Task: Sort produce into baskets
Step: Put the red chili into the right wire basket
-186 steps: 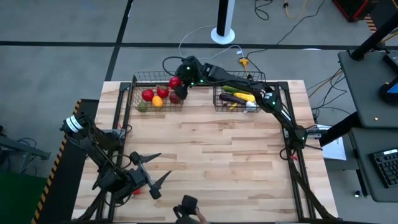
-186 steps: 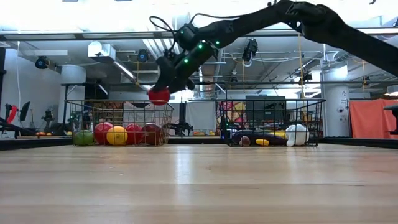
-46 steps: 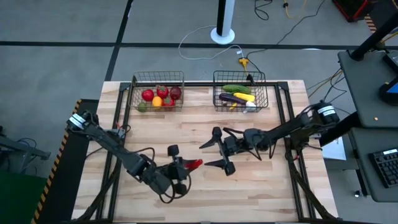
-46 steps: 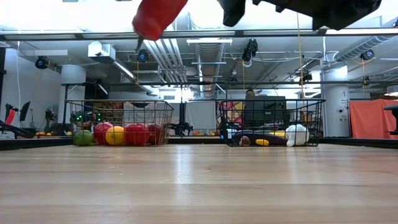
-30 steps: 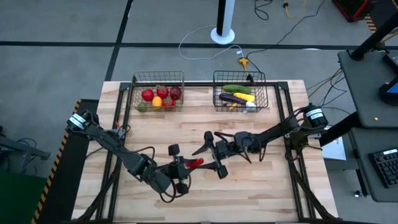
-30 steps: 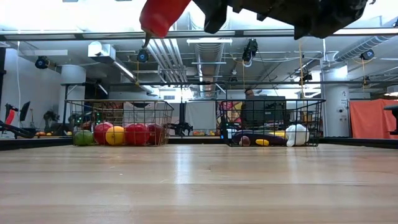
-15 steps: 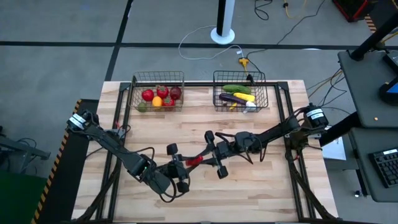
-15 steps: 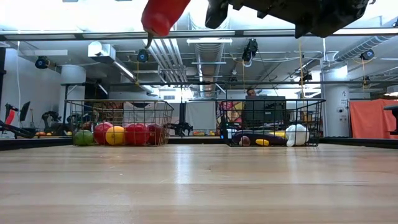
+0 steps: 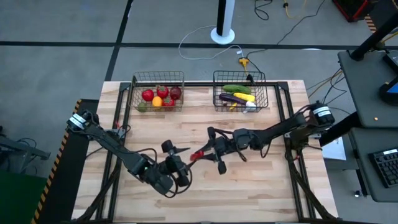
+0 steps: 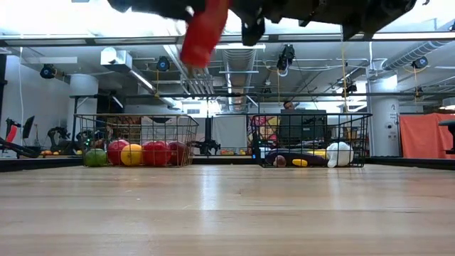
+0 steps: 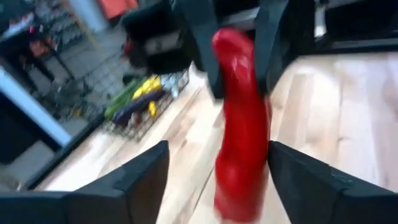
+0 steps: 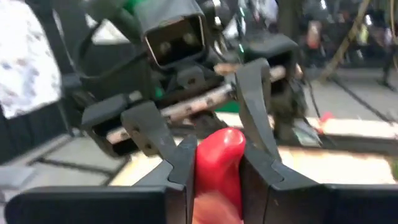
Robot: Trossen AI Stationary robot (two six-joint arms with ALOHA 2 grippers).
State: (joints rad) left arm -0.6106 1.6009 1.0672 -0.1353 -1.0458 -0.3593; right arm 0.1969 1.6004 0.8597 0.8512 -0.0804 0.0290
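Observation:
A long red pepper (image 9: 197, 154) hangs above the middle of the table. My right gripper (image 9: 203, 153) is shut on it and comes from the table's right. My left gripper (image 9: 179, 157) faces it from the left and is open. Its two fingers (image 11: 140, 180) stand wide on either side of the pepper (image 11: 241, 124) without touching it. The low view shows the pepper (image 10: 204, 32) high up and tilted. The left basket (image 9: 135, 93) holds round red, orange and green produce. The right basket (image 9: 217, 94) holds long green, purple and yellow pieces. My right gripper pinches the red pepper between its two fingers (image 12: 181, 165), across the pepper's length. One rounded end (image 12: 222, 142) sticks out past the fingertips. The fingers come about level from the table's right side. The pepper is lifted clear of the table and tilted.
Both baskets stand side by side at the table's far edge, seen in the low view as left basket (image 10: 136, 121) and right basket (image 10: 313, 121). Bare wood lies between them and the arms. A dark frame rail (image 9: 119, 118) runs along each table side.
My right gripper has moved toward the left gripper and shut on the red pepper. My left gripper has then opened and let go of it. The pepper has shifted slightly toward the far right and tipped, staying clear of the table.

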